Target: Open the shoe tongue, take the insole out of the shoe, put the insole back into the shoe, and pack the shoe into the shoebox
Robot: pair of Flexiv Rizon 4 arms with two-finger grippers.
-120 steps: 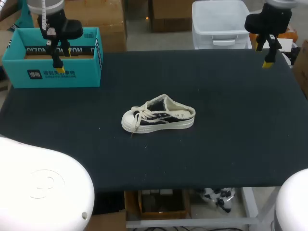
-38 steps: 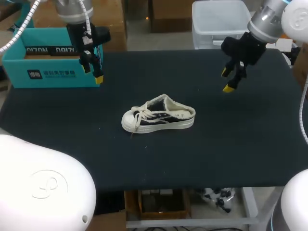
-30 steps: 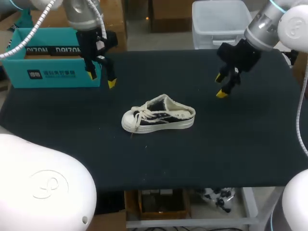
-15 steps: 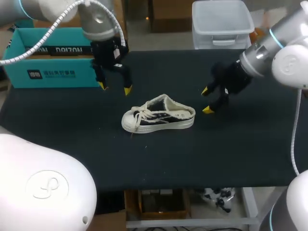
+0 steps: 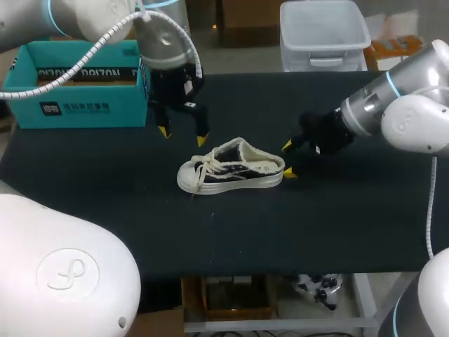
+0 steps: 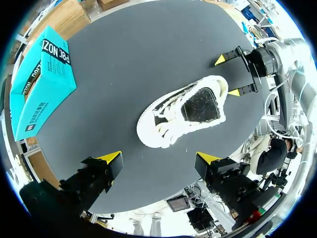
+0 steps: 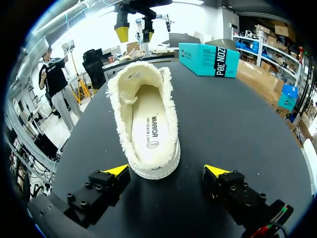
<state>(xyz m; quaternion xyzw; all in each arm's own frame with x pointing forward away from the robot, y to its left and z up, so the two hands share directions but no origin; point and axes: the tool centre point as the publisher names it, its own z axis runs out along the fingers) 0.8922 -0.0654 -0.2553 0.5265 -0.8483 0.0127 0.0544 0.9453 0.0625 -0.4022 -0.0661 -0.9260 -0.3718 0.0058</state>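
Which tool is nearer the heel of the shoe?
Right. The right tool is open just behind the heel of the shoe; the left tool, also open, is off the toe end, on the shoebox side.

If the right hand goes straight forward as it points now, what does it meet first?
Most likely the shoe, heel first: it lies straight ahead of the open right hand.

I'm looking at a robotics lab, not a home or a shop. Two jointed machine arms, the left arm and the right arm, are hanging over a tabletop covered in plain black. The left hand and right hand are showing bright yellow fingertips. A lone shoe and a teal shoebox are sitting there.
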